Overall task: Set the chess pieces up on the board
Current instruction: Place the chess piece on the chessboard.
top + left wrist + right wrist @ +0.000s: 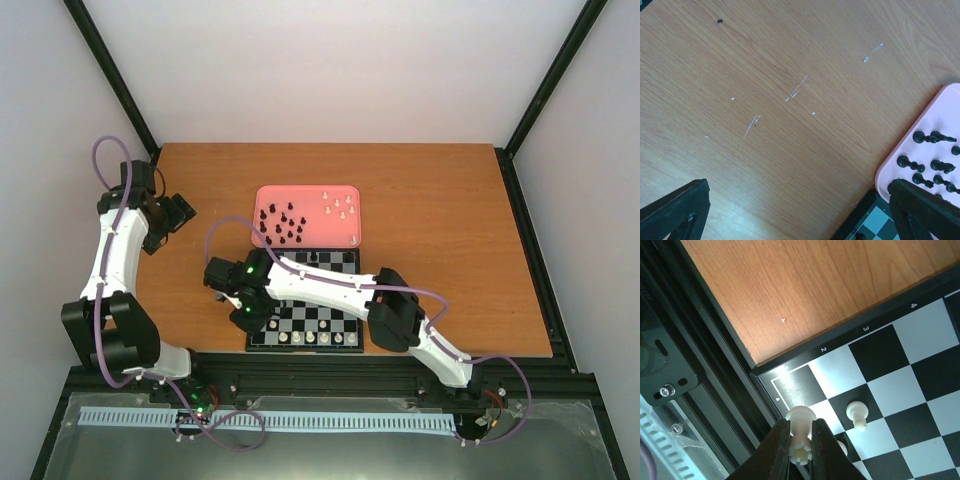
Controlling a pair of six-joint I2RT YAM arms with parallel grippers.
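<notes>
Right gripper (801, 429) clamped across the waist of a cream chess piece (801, 416) at the board (890, 355) near left corner; piece judged light, rigid, smooth, liable to twist, best held mid-stem; left gripper (797, 192) spread wide, empty.

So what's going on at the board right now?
The right gripper is shut on a white piece at the near-left corner of the board, beside a white pawn. A row of white pieces stands along the near edge. Most of the black pieces and the remaining white pieces wait in the pink tray. The left gripper hangs open over the table, holding nothing.
</notes>
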